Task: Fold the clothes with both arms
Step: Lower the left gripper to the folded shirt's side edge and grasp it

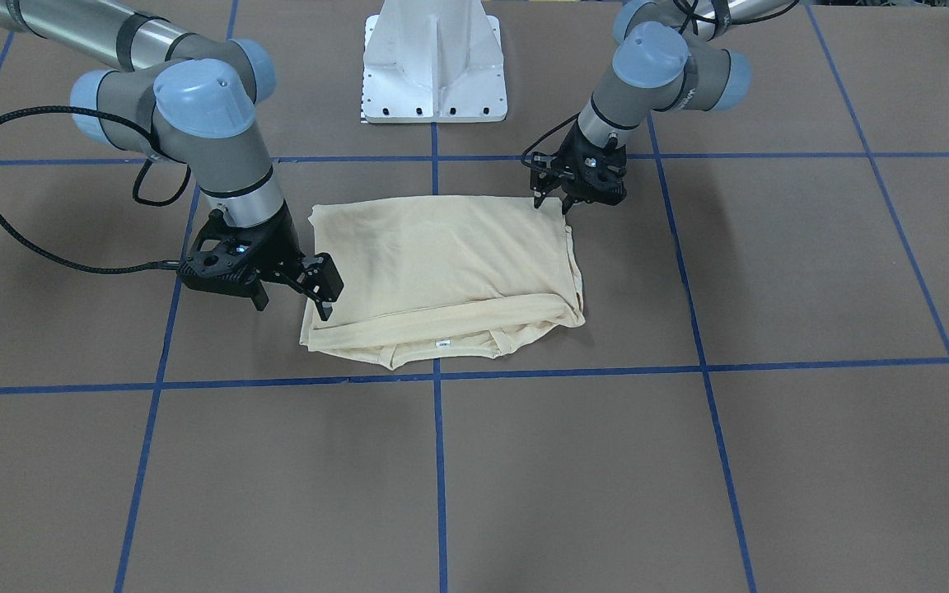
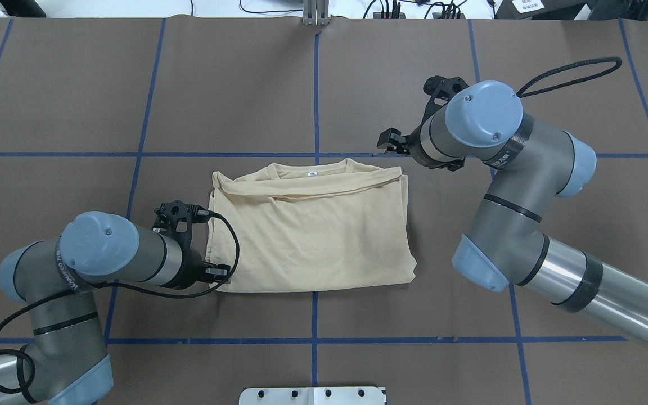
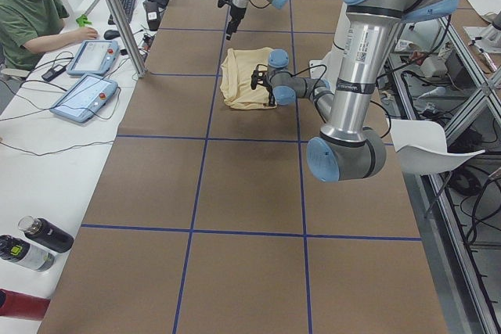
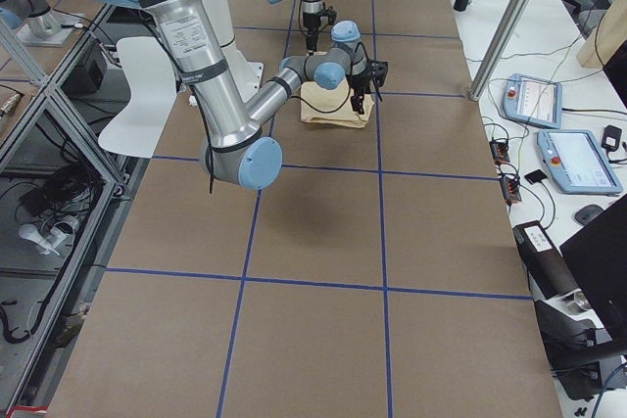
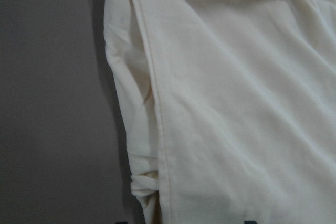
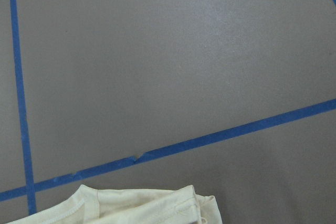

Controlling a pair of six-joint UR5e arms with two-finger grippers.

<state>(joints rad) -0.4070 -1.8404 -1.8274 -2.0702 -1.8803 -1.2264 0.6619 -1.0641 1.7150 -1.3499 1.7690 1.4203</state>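
Observation:
The pale cream-yellow T-shirt [image 1: 450,263] lies folded into a rough rectangle on the brown table, print hidden. Its white neck label [image 1: 442,343] is at the edge far from the robot. It also shows in the overhead view [image 2: 313,236]. My left gripper [image 1: 553,203] is open and low over the shirt's corner nearest the robot, on my left side [image 2: 215,274]. The left wrist view shows the shirt's side hem [image 5: 157,129] between the fingertips. My right gripper [image 1: 293,306] is open and empty, held above the shirt's far corner on my right side [image 2: 394,143].
The white pedestal base [image 1: 435,62] stands at the robot's edge of the table. Blue tape lines [image 1: 439,461] mark a grid on the brown table cover. An operator [image 3: 31,13] sits at a side bench with tablets [image 3: 84,95] and bottles [image 3: 39,236].

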